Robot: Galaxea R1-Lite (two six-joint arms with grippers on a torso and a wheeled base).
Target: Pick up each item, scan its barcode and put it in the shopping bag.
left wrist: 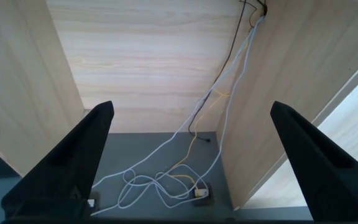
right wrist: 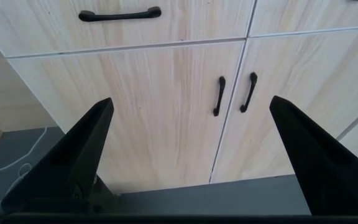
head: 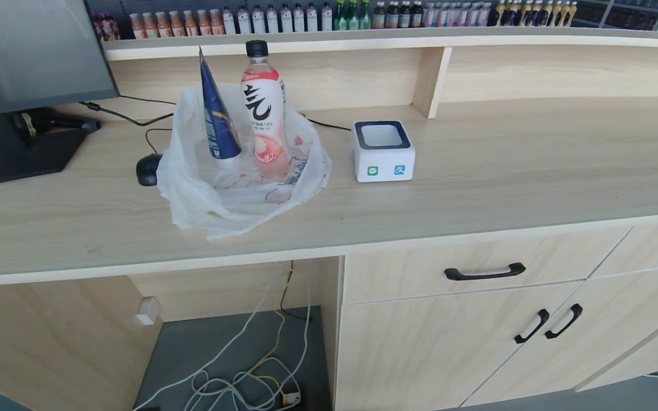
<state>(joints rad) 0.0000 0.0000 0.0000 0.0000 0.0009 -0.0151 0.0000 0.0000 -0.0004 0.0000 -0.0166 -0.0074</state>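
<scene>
Shopping bag: I find the white plastic shopping bag (head: 192, 200) open on the tabletop (head: 477, 171), left of centre, its rim slumped around the contents.
Drink bottle: the black-capped, pink-labelled bottle (head: 264, 114) stands upright inside the bag.
Blue tube: the tube (head: 217, 123) stands inside the bag just left of the bottle, cap down, crimped end up, leaning slightly.
Scanner box: a white box with a dark-rimmed top (head: 383, 151) sits near the bag on its right, not touching it.
Mouse: a black mouse (head: 148, 169) lies just beside the bag's left edge.
Left pincer: the left pincer (left wrist: 191, 107) is spread wide and holds nothing; it faces the recess under the tabletop, with loose cables (left wrist: 166, 186) on the floor.
Right pincer: the right pincer (right wrist: 190, 101) is spread wide and holds nothing; it faces the cabinet doors (right wrist: 166, 112).
</scene>
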